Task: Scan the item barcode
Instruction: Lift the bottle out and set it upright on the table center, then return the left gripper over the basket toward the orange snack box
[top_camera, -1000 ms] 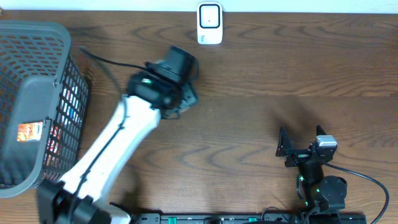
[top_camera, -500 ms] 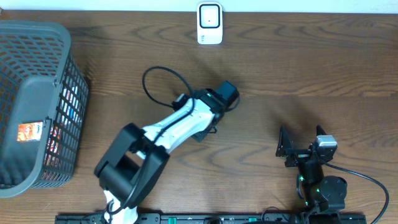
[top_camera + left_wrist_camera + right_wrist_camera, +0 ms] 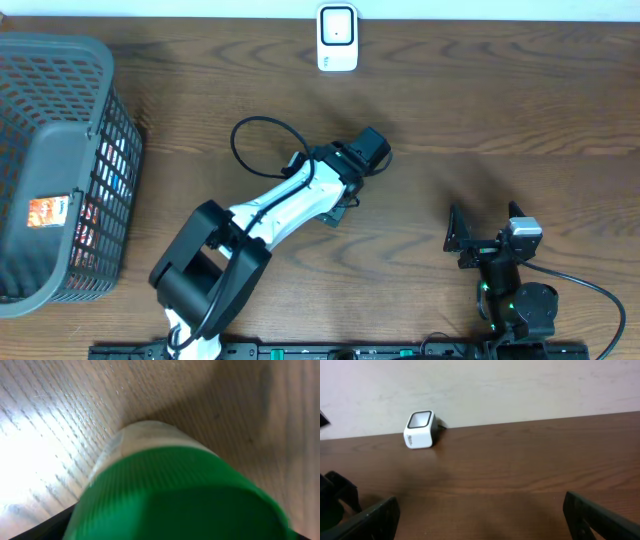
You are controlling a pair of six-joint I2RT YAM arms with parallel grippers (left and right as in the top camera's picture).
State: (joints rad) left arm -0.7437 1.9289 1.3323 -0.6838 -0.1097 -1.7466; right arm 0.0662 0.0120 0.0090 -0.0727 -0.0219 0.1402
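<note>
- At far left, a plastic basket [image 3: 118, 165] with packaged goods inside, well apart from the work.
- At the back edge of the desk [image 3: 520, 110], a white barcode scanner [image 3: 337, 38], dark window showing from above.
- Nearer and just right of that, the left gripper [image 3: 370, 150] over mid-desk, with a green-capped container [image 3: 175, 495] filling its wrist view. Fingers out of sight there, so cannot tell whether pinching the container or spread off it.
- Probably light and stiff. Ribbed cap good for friction, pale smooth body likely slippery. Best taken across the cap or the shoulder just below, leaving the label bare.
- Long axis running away from the lens, cap end nearest, far end toward the desk. Barcode side not visible.
- At right, the right gripper [image 3: 483, 232] low near the front edge, fingers [image 3: 372, 517] spread wide with nothing between.
</note>
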